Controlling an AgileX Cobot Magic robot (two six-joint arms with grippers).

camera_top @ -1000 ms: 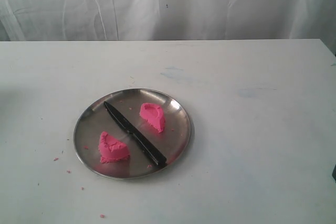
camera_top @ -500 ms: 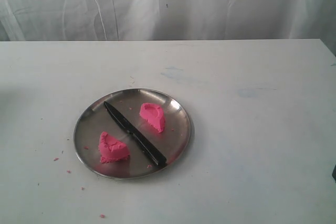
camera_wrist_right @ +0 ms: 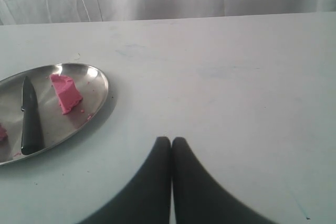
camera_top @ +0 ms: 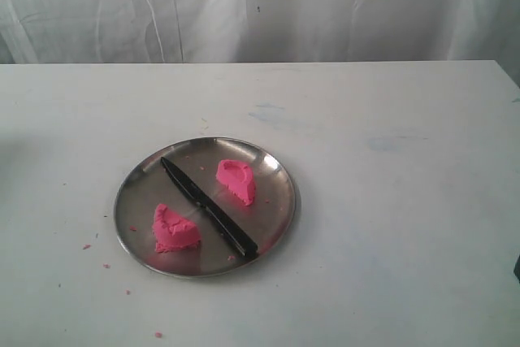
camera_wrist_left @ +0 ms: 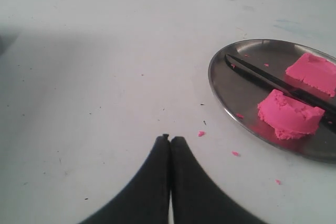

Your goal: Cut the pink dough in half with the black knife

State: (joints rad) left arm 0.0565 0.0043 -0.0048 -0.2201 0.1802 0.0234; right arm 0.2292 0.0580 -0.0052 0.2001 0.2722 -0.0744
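The pink dough lies in two wedge halves on a round steel plate (camera_top: pixel 268 217): one half (camera_top: pixel 175 229) at the front left, the other half (camera_top: pixel 236 180) toward the back. Between them the black knife (camera_top: pixel 208 207) rests diagonally, its tip pointing to the plate's back left. In the left wrist view, both halves (camera_wrist_left: pixel 290 114) (camera_wrist_left: pixel 313 73) and the knife (camera_wrist_left: pixel 262 80) show. My left gripper (camera_wrist_left: pixel 170 139) is shut and empty over bare table beside the plate. My right gripper (camera_wrist_right: pixel 171 140) is shut and empty, apart from the plate (camera_wrist_right: pixel 97 95). Neither gripper appears in the exterior view.
Tiny pink crumbs (camera_top: pixel 86 246) dot the white table (camera_top: pixel 390 201) in front of and left of the plate. A white curtain (camera_top: pixel 260 6) hangs behind the table's far edge.
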